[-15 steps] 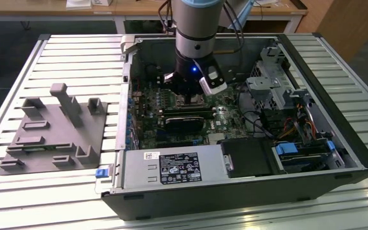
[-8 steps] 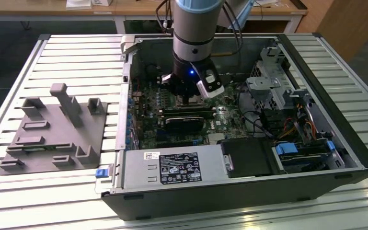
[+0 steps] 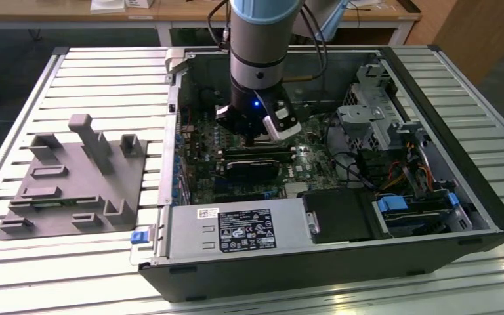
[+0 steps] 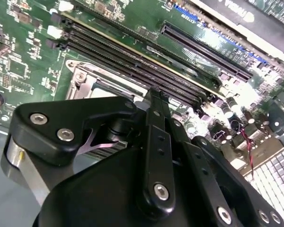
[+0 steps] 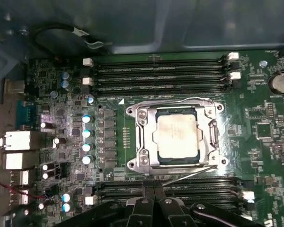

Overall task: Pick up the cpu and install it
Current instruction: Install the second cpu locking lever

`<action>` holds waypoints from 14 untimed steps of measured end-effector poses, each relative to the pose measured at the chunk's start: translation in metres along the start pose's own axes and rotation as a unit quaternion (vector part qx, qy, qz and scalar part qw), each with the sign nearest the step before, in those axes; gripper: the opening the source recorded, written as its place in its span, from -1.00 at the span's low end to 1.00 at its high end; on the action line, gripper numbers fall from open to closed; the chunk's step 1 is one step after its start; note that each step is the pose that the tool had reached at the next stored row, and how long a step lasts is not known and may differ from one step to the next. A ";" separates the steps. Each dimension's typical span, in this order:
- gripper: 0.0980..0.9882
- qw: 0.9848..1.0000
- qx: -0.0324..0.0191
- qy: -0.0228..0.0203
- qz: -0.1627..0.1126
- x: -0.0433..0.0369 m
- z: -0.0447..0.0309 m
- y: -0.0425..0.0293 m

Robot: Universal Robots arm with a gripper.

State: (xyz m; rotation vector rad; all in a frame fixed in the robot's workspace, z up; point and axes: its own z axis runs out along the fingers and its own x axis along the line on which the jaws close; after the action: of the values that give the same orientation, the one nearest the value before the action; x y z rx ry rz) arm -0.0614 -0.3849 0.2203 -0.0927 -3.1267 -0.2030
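Note:
In the first wrist view the cpu, a flat square chip with a pale silver top, lies flat inside the metal-framed socket on the green motherboard. My gripper hovers just beside the socket over the lower memory slots, its black fingers pressed together with nothing between them. The second wrist view has the shut gripper above the board, with a corner of the socket frame beside it. In the exterior view the gripper reaches down into the open computer case.
Memory slots run on both sides of the socket. A black expansion card, power supply, drive cage and cables crowd the case. A grey fixture block sits on the slatted table at the exterior view's left.

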 end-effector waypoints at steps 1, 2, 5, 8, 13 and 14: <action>-0.98 1.000 -0.001 0.000 0.000 0.0002 0.0014 -0.0002; -0.98 1.000 -0.002 0.000 0.000 0.0003 0.0028 -0.0005; -0.98 1.000 -0.006 0.000 0.000 0.0007 0.0068 -0.0010; -0.98 1.000 -0.012 0.001 0.000 0.0017 0.0090 -0.0020; -0.98 1.000 -0.017 0.001 0.000 0.0056 0.0107 -0.0065; -0.98 1.000 -0.019 0.001 0.000 0.0064 0.0112 -0.0067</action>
State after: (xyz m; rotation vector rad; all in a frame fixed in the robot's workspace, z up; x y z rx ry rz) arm -0.0682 -0.3897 0.2084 -0.0924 -3.1220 -0.2619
